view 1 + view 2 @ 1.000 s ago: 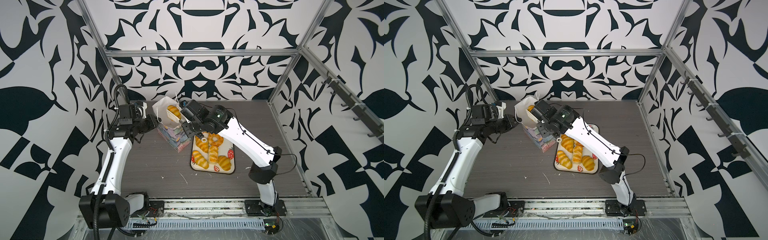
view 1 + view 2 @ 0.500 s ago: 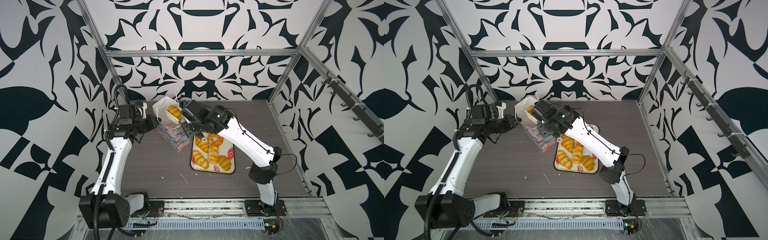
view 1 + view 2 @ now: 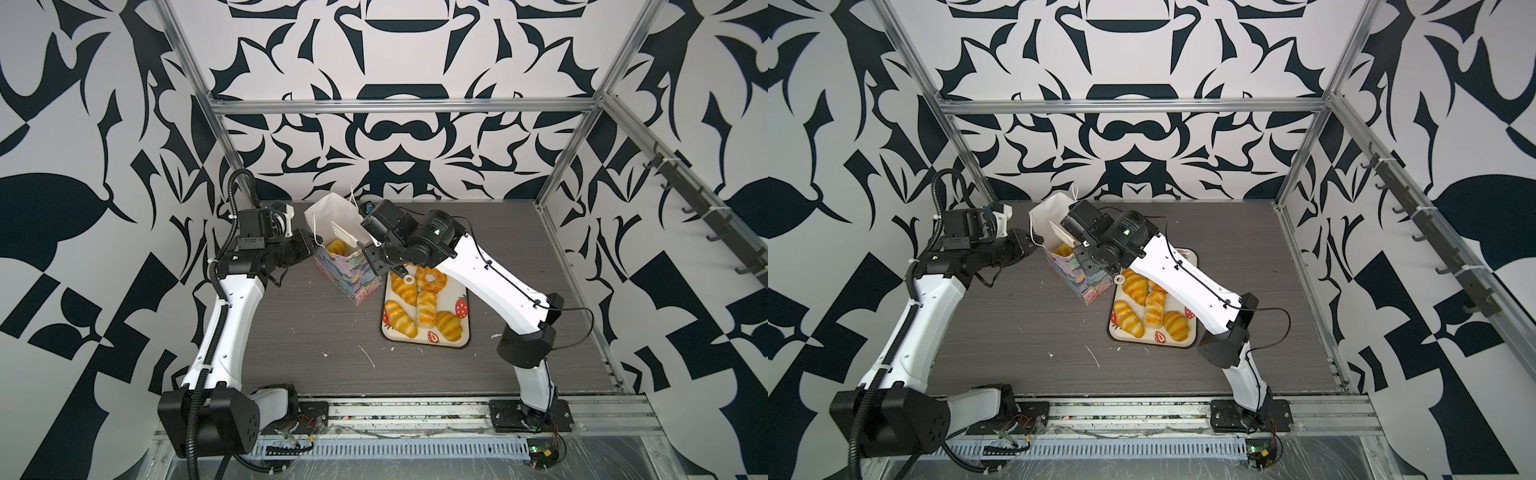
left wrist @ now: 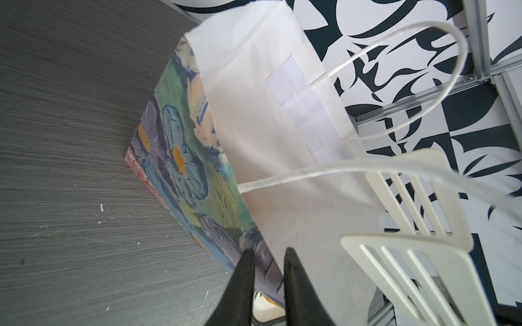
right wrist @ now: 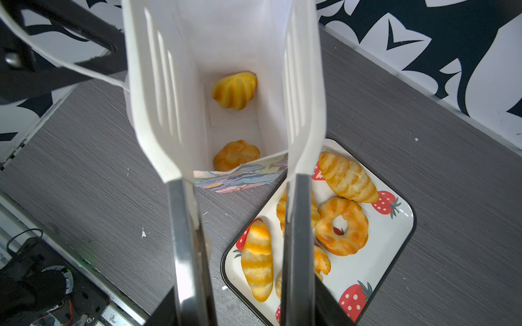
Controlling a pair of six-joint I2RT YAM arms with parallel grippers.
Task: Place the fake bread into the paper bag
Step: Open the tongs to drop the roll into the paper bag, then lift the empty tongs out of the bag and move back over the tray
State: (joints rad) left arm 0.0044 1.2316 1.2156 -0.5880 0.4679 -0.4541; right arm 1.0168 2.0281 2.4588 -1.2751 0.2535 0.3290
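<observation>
Table: I am looking down on a dark grey woodgrain table point(image 3: 311, 353) flecked with white scraps.
Tray: nearest me, right of centre, a cream strawberry tray point(image 5: 375, 254) carries the fake bread point(image 3: 400, 319) not yet bagged, which is several croissant-shaped rolls and a ring doughnut point(image 5: 341, 225).
Right gripper: my right gripper point(image 5: 243, 310) is clamped around the handles of white slotted tongs point(image 5: 158, 113). The tong blades stand apart over the bag's open mouth with nothing between them.
Paper bag: the paper bag point(image 3: 349, 277) stands upright just beside the tray's far left corner.
Inside the bag: a ridged yellow roll point(image 5: 234, 90) and a browner knotted bun point(image 5: 236, 154) lie apart on the white floor.
Left gripper: my left gripper point(image 4: 267, 271) is part open at the bag's rim, on the side away from the tray.
Cord handle: a white cord handle point(image 4: 457, 36) loops free above the rim.
</observation>
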